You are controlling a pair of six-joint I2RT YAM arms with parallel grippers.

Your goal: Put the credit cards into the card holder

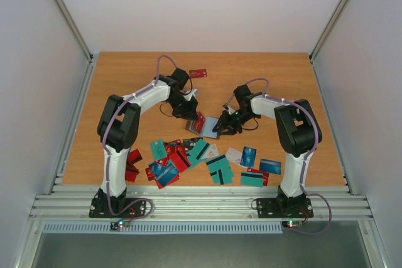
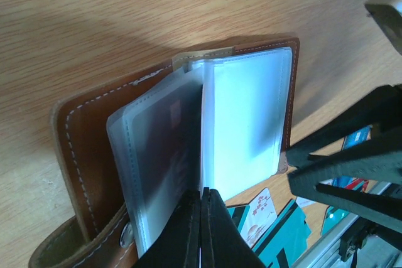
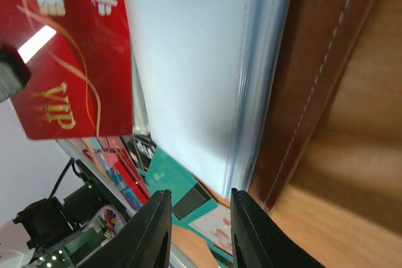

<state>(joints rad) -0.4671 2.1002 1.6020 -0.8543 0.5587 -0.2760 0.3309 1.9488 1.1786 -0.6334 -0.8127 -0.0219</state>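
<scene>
1. The card holder (image 2: 88, 136) lies open on the wooden table (image 1: 125, 80), between the two arms, with its clear sleeves (image 2: 251, 111) fanned up from the brown cover.
2. The left gripper (image 2: 201, 191) is closed tight on a red card (image 3: 75, 54), which is held at the edge of the sleeves.
3. The right gripper (image 3: 198, 196) is at the holder's right-hand edge with its fingers apart. Nothing is seen pinched between them, and whether they touch the cover cannot be told.
4. The other credit cards (image 1: 201, 155) are scattered along the table's near side, many overlapping, in teal, red, blue and white.
5. A lone red card (image 1: 198, 73) lies at the far side, well apart from the rest.
</scene>
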